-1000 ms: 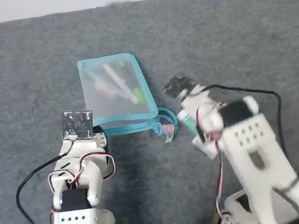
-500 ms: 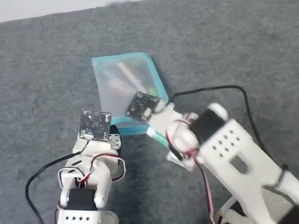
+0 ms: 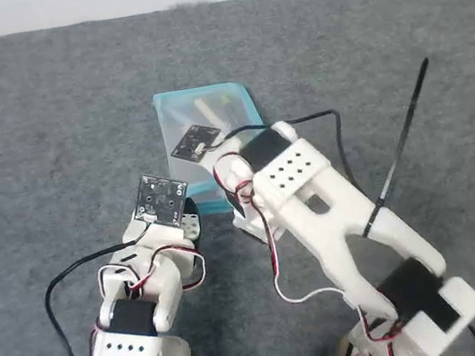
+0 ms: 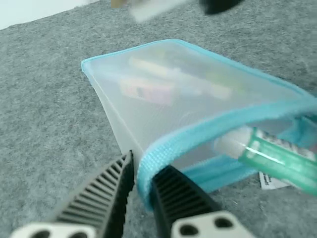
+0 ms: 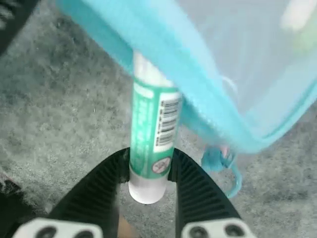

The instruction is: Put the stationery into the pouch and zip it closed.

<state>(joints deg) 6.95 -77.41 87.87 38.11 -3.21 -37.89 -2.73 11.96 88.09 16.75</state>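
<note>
Step in hand: loading. The left gripper (image 4: 147, 166) pinches the rim of the pouch (image 3: 182, 113), upper centre of the high view. The right gripper (image 5: 151, 156) clamps the glue stick (image 5: 151, 124), whose tip is inside the mouth. Next, probably: push deeper, release, zip.

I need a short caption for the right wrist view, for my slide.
Right gripper holds a green-labelled glue stick, its far end under the blue edge of the pouch.

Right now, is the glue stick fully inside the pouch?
Partly in. The glue stick has its front end under the open blue edge of the pouch; the rest sticks out, clamped in the right gripper.
</note>
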